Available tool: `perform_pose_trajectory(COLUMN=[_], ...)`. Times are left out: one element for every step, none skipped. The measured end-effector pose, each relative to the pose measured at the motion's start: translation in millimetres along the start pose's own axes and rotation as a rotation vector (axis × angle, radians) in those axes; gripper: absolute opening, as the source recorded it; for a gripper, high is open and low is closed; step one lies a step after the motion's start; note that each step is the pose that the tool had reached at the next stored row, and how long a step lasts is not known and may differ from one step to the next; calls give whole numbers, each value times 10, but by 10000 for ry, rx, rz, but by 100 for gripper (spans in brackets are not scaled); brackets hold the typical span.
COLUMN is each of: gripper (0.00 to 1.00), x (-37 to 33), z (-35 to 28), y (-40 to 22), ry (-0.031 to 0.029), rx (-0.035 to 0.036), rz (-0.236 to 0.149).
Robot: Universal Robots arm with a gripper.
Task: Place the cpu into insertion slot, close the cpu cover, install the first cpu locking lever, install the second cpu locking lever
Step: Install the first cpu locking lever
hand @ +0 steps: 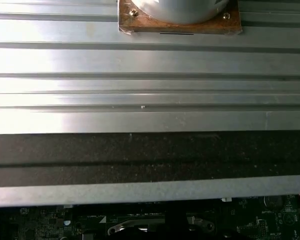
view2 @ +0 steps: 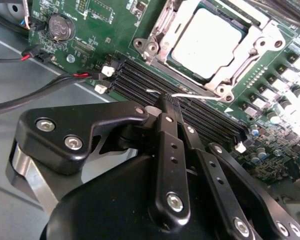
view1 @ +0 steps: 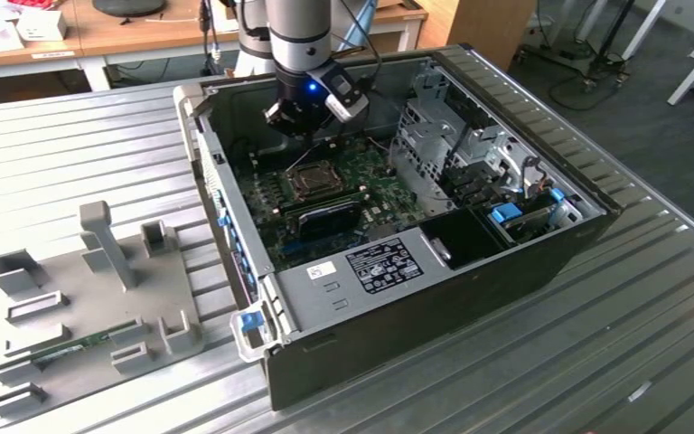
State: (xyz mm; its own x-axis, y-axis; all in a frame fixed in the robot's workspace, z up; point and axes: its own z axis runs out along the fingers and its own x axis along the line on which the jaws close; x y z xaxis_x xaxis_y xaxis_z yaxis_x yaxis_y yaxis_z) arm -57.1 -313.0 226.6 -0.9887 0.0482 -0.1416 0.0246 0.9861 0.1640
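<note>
Hovering above the motherboard (view2: 90,20), the tool (view2: 165,102) had its fingers pressed together (nothing between them); the cpu (view2: 207,42) sat in the insertion slot (view2: 155,47) just beyond it.

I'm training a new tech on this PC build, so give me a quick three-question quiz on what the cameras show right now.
1. True or false: the cpu lies in the insertion slot.
2. In the second wrist view, the tip of the gripper is over: A) the black memory slots beside the socket; B) a grey fixture plate; C) a blue drive latch.
3. In one word, is the cpu cover raised or down around the cpu?

Key: 1 true. 2 A. 3 down: its silvery frame lies flat around the chip.
</note>
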Motion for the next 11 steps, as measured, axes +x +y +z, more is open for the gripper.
perform_pose_trajectory(gripper=[10, 10, 10, 10, 10, 10, 10, 10, 10, 10, 10], x=[9, 18, 26, 32, 36, 36, 36, 36, 37, 37, 38], z=[-2, -2, -2, -1, 2, 2, 2, 2, 1, 2, 4], y=[-2, -4, -7, -10, -11, -11, -11, -11, -11, -12, -12], ry=[-17, -37, -58, -78, -86, -85, -85, -85, -85, -85, -89], rx=[-1, -4, -7, -10, -12, -10, -9, -9, -8, -9, -15], rz=[-5, -10, -16, -22, -27, -29, -30, -30, -29, -29, -29])
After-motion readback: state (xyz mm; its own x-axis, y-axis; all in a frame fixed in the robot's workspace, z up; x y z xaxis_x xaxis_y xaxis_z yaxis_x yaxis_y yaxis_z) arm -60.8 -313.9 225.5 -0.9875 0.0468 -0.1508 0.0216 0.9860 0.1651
